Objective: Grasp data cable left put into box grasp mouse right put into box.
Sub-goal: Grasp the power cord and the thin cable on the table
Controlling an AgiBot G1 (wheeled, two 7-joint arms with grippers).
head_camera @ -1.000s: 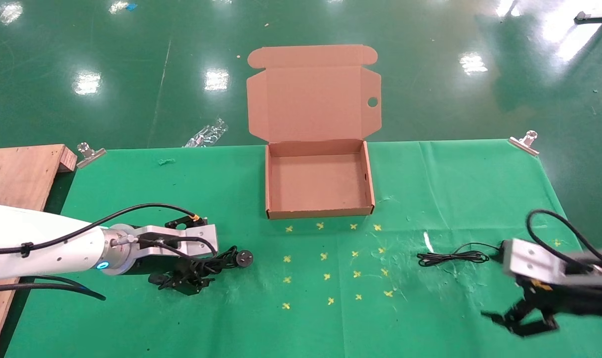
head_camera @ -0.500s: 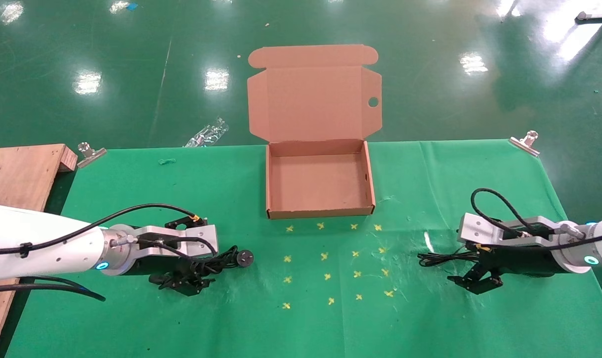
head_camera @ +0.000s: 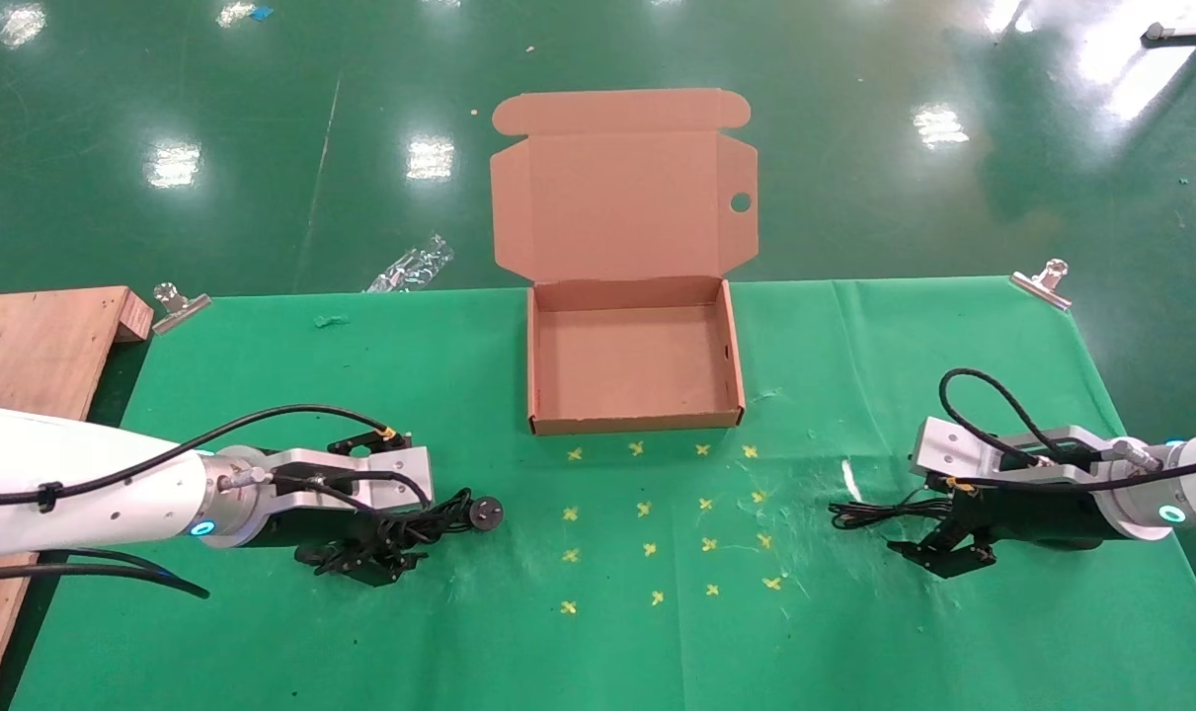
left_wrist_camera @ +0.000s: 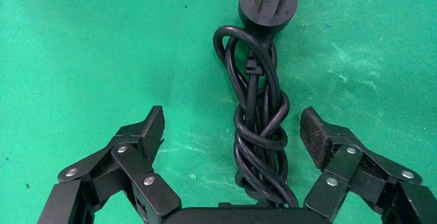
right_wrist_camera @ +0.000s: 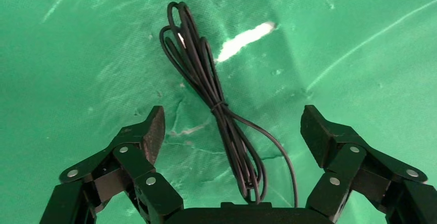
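Left gripper [left_wrist_camera: 232, 131] wide open astride data cable [left_wrist_camera: 259, 126], left of box [head_camera: 633, 423], nothing held; next: close, lift. Right gripper [right_wrist_camera: 232, 131] wide open astride thin wire [right_wrist_camera: 206, 87], right of box; mouse itself apparently hidden under it.

No readable text, label, brand or number on anything in view. Signs only: small yellow cross marks [head_camera: 643, 510] scattered in rough rows on the green worktop [head_camera: 262, 395], just in front of the box [head_camera: 633, 360] and between the two arms. One short white streak [head_camera: 850, 481] on the cloth near the thin black wire [head_camera: 889, 511]; it spells nothing. Box cardboard is plain, inside and on the lid. Plug face of the data cable [left_wrist_camera: 260, 126] shows metal prongs; any moulded marks there are too small to read.
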